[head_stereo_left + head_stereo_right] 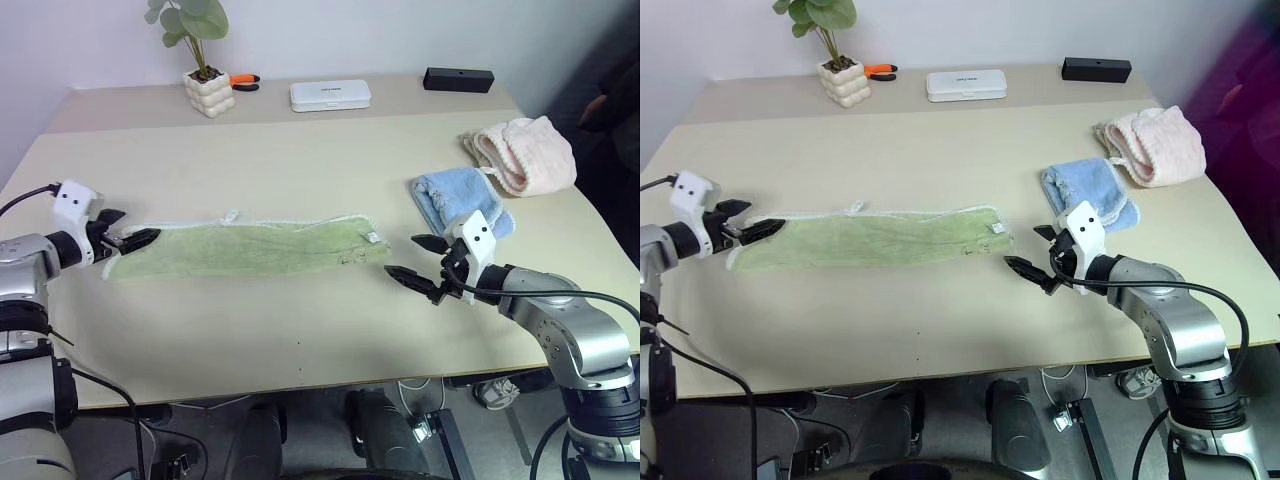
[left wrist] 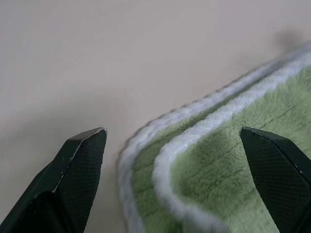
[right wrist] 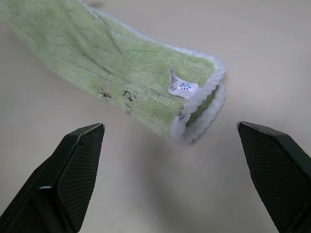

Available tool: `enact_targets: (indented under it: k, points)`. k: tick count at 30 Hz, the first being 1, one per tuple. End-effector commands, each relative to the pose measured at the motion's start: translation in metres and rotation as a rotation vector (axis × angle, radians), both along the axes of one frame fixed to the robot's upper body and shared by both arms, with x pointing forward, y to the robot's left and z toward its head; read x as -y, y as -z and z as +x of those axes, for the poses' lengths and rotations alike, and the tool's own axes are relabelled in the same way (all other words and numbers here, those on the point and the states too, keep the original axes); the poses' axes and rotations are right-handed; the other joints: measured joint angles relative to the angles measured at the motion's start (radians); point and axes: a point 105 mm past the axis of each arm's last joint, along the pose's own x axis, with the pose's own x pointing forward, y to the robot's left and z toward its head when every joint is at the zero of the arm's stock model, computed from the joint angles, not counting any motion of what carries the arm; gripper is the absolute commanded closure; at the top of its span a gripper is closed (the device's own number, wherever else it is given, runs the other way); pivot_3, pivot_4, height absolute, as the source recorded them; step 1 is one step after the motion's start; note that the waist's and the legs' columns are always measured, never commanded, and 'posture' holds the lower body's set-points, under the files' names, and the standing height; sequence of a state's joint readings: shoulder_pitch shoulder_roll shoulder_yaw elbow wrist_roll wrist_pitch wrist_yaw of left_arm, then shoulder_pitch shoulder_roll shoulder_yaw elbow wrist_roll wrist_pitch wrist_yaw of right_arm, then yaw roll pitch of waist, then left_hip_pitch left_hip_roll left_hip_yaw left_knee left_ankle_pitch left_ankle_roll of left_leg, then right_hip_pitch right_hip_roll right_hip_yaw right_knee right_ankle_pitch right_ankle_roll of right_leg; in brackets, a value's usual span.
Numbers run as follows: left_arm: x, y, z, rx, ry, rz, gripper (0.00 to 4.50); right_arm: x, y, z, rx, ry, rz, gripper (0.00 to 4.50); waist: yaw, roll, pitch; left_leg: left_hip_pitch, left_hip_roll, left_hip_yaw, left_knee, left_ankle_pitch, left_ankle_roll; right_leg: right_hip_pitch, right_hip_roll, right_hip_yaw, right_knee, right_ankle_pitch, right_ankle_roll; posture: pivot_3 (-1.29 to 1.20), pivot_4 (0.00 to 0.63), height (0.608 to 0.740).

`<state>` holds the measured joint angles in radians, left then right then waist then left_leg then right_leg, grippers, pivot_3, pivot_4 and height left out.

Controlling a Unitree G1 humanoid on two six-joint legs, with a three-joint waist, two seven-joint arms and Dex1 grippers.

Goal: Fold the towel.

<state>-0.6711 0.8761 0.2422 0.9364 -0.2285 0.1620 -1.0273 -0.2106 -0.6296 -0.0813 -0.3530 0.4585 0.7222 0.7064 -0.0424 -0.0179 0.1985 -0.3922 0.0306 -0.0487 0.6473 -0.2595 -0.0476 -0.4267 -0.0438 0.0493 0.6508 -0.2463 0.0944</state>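
Note:
The light green towel [image 1: 245,247] lies on the table as a long strip folded lengthwise, with whitish edging and a small white tag [image 3: 183,89] at its right end. My left gripper [image 1: 128,240] is open at the strip's left end, its fingers straddling the doubled corner [image 2: 160,160] without closing on it. Just off the right end, my right gripper [image 1: 415,262] hovers open and points at the tagged end [image 3: 201,109], a short gap away.
A folded light blue towel [image 1: 458,201] and a pale pink towel [image 1: 523,152] lie at the right. Along the far edge stand a potted plant [image 1: 207,90], orange pliers [image 1: 243,81], a white case [image 1: 330,95] and a black box [image 1: 458,79]. The table's front edge [image 1: 300,385] is near.

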Motion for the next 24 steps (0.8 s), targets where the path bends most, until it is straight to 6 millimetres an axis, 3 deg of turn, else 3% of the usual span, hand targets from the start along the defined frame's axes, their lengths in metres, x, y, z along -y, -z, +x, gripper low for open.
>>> enact_targets:
  k: [1,6,11,13,16,18,21,24]
  points:
    - [-0.014,-0.032,-0.008,0.093,-0.059,-0.149,0.01,-0.01,-0.009,-0.005,0.033,-0.03,0.023,0.0,0.0,0.0,0.0,0.0,0.0,0.0,0.0,0.0,0.0,0.0,0.0,0.0,0.0,0.0,0.0,0.0,0.15,0.737]
    - [-0.024,-0.037,-0.012,0.127,-0.138,-0.221,0.01,-0.014,-0.008,-0.005,0.028,-0.041,0.024,0.0,0.001,0.0,0.0,0.0,0.0,0.0,0.0,0.0,0.0,0.0,0.0,0.0,0.0,0.0,0.0,0.0,0.15,0.737]
    - [-0.033,-0.044,-0.015,0.203,-0.201,-0.06,0.01,-0.016,-0.007,-0.007,-0.005,-0.03,0.059,0.0,0.001,-0.001,0.0,0.0,0.0,0.0,0.0,0.0,0.0,0.0,-0.001,0.0,0.0,0.0,0.0,0.0,0.15,0.737]
    - [-0.009,-0.047,-0.027,0.231,-0.055,0.08,0.01,-0.018,0.001,-0.016,-0.107,-0.01,0.134,0.0,0.001,-0.001,-0.001,0.0,0.0,0.0,0.0,0.0,0.0,0.0,-0.001,0.0,-0.001,0.0,0.0,0.0,0.15,0.737]
    - [0.042,-0.031,-0.05,0.209,0.175,0.203,0.01,-0.021,0.009,-0.03,-0.215,0.016,0.199,0.0,0.002,-0.001,-0.001,0.0,0.0,0.0,-0.002,0.0,0.0,0.0,-0.002,0.0,-0.001,0.0,0.0,0.0,0.15,0.737]
    - [0.077,-0.021,-0.065,0.194,0.291,0.182,0.01,-0.021,0.016,-0.034,-0.277,0.062,0.223,0.0,0.005,-0.001,-0.001,0.0,0.001,0.001,-0.002,0.0,0.0,0.0,-0.002,0.001,-0.002,0.0,0.0,0.0,0.15,0.737]
    - [0.113,-0.01,-0.08,0.181,0.394,0.167,0.01,-0.023,0.021,-0.033,-0.326,0.126,0.258,0.0,0.011,-0.002,-0.001,0.0,0.001,0.001,-0.001,0.0,0.0,0.001,-0.002,0.001,-0.002,-0.002,-0.003,0.0,0.15,0.737]
    - [0.164,0.0,-0.095,0.173,0.508,0.075,0.01,-0.031,0.023,-0.015,-0.364,0.229,0.335,0.0,0.01,-0.002,-0.002,0.001,0.001,0.001,0.0,0.0,0.0,0.001,-0.001,0.001,-0.002,-0.002,-0.004,0.0,0.15,0.737]
